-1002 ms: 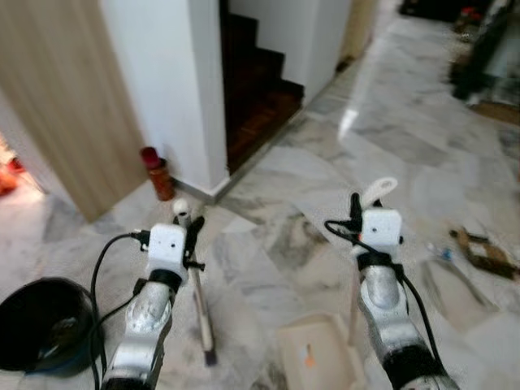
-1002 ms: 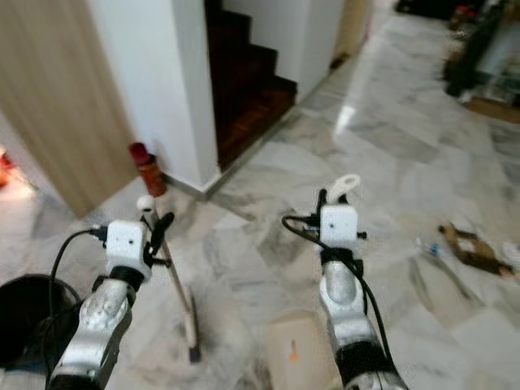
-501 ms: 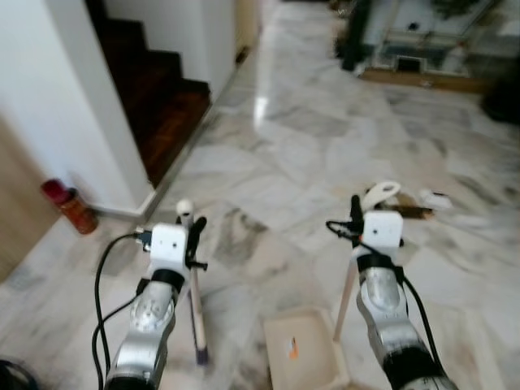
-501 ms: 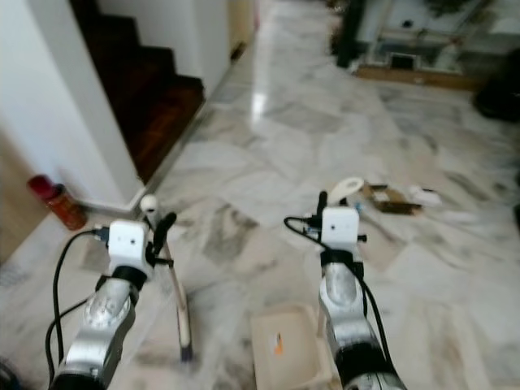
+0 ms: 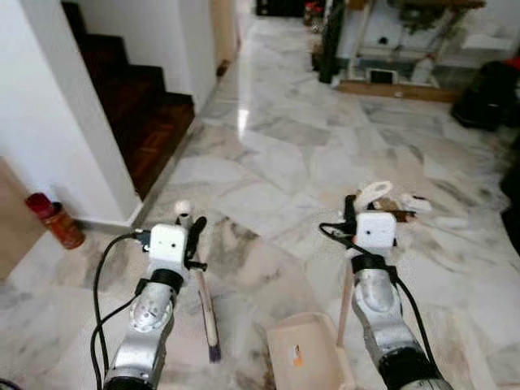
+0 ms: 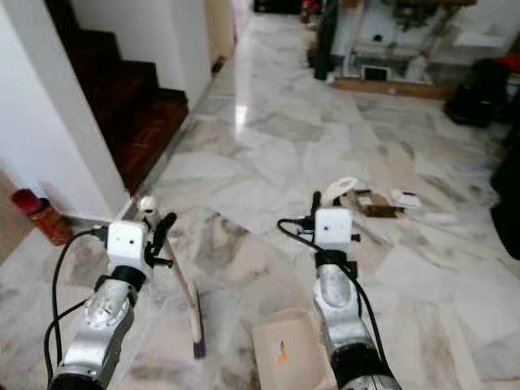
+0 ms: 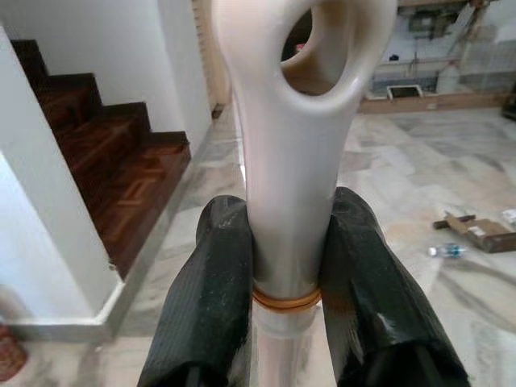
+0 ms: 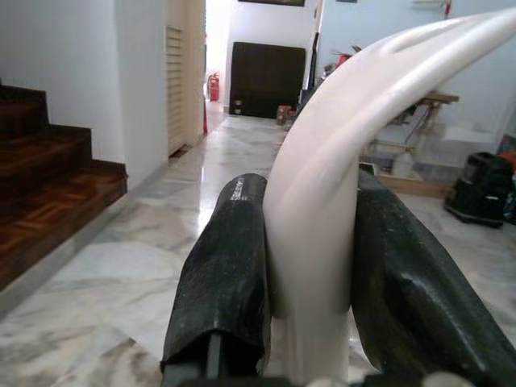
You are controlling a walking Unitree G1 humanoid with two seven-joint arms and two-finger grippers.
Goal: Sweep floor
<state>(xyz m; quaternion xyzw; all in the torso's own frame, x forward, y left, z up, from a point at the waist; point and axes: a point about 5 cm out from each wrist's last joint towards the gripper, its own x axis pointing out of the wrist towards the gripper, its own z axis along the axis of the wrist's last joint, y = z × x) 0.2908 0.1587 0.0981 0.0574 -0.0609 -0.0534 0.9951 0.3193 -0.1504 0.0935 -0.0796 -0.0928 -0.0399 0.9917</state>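
**Left end effector** [image 7: 286, 266]: both black fingers [image 7: 208, 298] clamped on the cream handle of the broom [image 5: 205, 301], just below its looped top. The shaft slants down from the grip to a dark tip resting on or just above the floor [image 5: 268, 171]; which of the two cannot be told.

**Right end effector** [image 8: 310, 266]: fingers [image 8: 222, 274] closed on the curved cream handle of the dustpan [image 5: 307, 357]. The pan hangs low on its upright stick, tray near the floor, just in front of the robot and between the two arms. A small orange mark shows inside the tray.

**Litter** [image 5: 404, 203]: scraps of cardboard and pale bits lie on the marble ahead of the right arm, well apart from the broom tip. In the left wrist view the cardboard [image 7: 476, 230] and what looks like a small bottle [image 7: 446, 251] sit side by side.

**Surroundings**: dark wooden stairs [image 5: 134, 97] behind a white wall at left; a red canister [image 5: 53, 219] at the wall's foot; furniture and a black bag [image 5: 487, 93] at the far end of the room.

**Step in hand**: judged to be the approach, both tools carried, nothing yet gathered from the heap ahead.

**Next move calls for**: closing on the litter, setting the pan lip flat on the floor beside it, then drawing the broom across the scraps toward the pan. The marble looks slick, so light pieces may skid past the lip.
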